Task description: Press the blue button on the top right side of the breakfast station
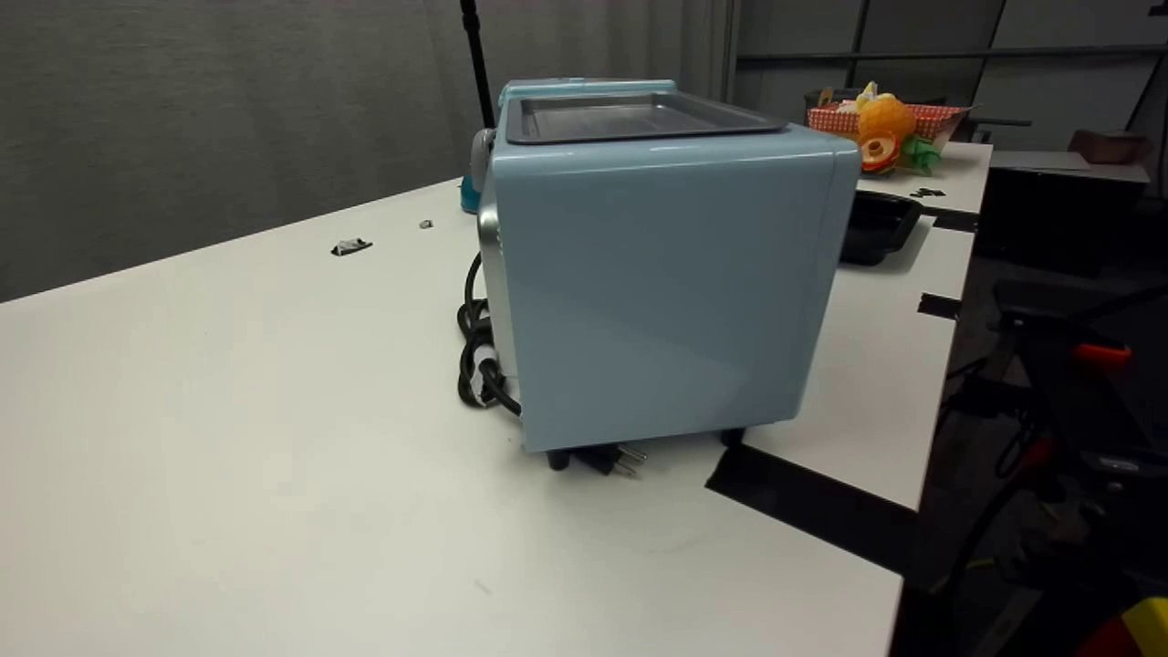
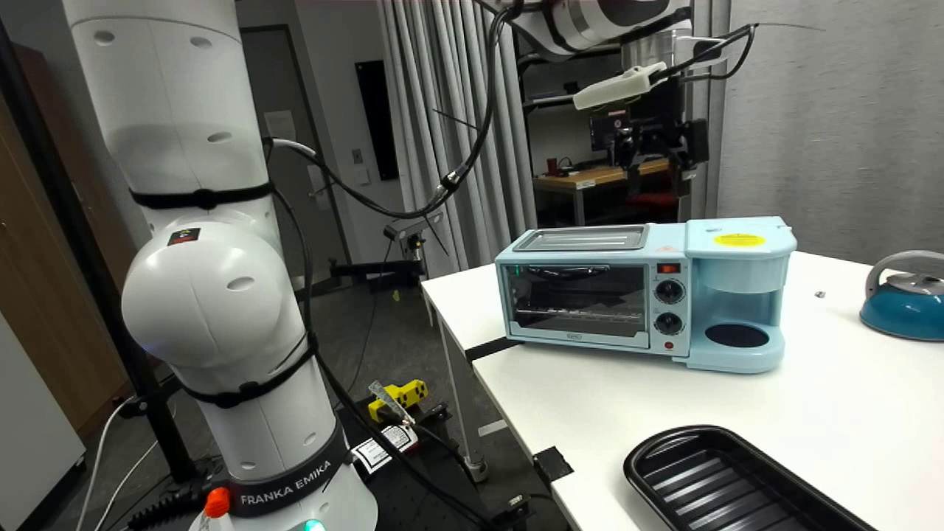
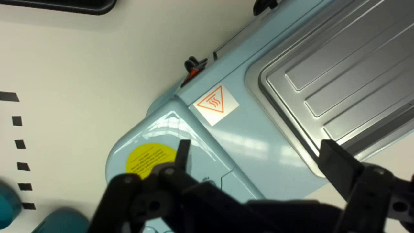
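I have the breakfast station point(image 1: 675, 283) standing upright on the white table point(image 1: 274, 438), near the table's edge, oven point(image 2: 579, 299) and column point(image 2: 741, 276) side by side. The blue button I can't single out for certain in any view; I would look for it on the column's lid point(image 3: 205, 155). My gripper point(image 3: 258, 153) hangs above the station, clear of it, fingers point(image 3: 183, 155) spread wide with nothing between them. I judge this the approach — no press made yet. The next move, I think, calls for drawing the fingers together into one blunt tip, lining up over the button and coming down gently, since a sideways shove could slide the station.

Counting outward, the station carries one metal tray point(image 2: 582, 238), two black knobs point(image 2: 670, 291), one red switch point(image 2: 668, 268), one yellow sticker point(image 2: 740, 240) and one warning label point(image 3: 216, 104). Around it I count one black pan point(image 2: 745, 479), one blue kettle point(image 2: 907, 306), six dark patches point(image 3: 23, 166) in a row on the table, and one checked basket point(image 1: 829, 119) whose pile I can't number — plus two teal shapes point(image 3: 61, 223) in the wrist view that I can't name.
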